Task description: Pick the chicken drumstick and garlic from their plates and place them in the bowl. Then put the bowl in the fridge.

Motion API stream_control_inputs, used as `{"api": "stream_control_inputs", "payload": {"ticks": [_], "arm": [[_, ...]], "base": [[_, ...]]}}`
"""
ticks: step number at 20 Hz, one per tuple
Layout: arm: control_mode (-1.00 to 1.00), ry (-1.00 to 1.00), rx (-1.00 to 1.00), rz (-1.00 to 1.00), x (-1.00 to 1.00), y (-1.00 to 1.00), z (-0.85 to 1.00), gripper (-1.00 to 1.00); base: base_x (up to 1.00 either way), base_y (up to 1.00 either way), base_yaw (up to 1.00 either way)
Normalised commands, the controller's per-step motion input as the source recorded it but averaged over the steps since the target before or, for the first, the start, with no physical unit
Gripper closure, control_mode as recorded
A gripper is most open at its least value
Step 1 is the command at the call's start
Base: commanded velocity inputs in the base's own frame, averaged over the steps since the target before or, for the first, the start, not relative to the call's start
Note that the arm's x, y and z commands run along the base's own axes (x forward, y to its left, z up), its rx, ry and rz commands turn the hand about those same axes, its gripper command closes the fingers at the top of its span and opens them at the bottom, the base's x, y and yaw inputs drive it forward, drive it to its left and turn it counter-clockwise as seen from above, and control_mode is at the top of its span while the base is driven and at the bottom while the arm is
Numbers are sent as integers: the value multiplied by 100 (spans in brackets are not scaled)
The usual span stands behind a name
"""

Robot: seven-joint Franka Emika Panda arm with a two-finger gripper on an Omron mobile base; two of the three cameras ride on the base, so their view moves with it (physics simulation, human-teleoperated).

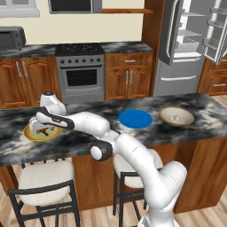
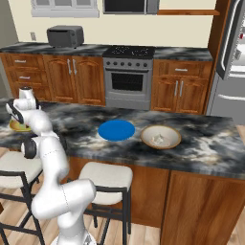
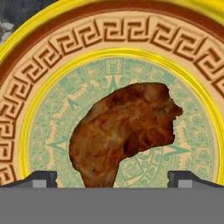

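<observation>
Two dark fingertips [image 3: 41, 178] stand spread wide on either side of the drumstick [image 3: 124, 131], whose thin bone end reaches down between them while its meaty end lies over the green centre of the yellow plate [image 3: 131, 39]; nothing is pinched. The gripper [image 1: 42, 128] hangs low over that plate [image 1: 31, 135] on the counter [image 1: 80, 142], well to the left of the blue plate [image 1: 135, 119]. The bowl [image 1: 177, 116] sits just right of the blue plate, and a small pale lump inside it is probably the garlic [image 2: 158, 138], though it is too small to be sure. Beyond the bowl, across the floor from the blue plate, the fridge [image 1: 179, 66] stands with its doors open.
</observation>
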Motion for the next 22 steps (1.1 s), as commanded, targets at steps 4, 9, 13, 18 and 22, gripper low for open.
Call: {"api": "stream_control_inputs", "payload": {"ticks": [4,9,13,18,22], "arm": [[-100,0,0,0,12,19,-8,-100],[-100,0,-5,2,2,20,-9,-100],[-100,2,-14,4,0,24,-14,-100],[-100,5,-13,2,0,21,-18,100],[-100,19,-3,2,5,5,-21,100]], "base": [[0,0,0],[0,0,0],[0,0,0],[0,0,0],[0,0,0]]}}
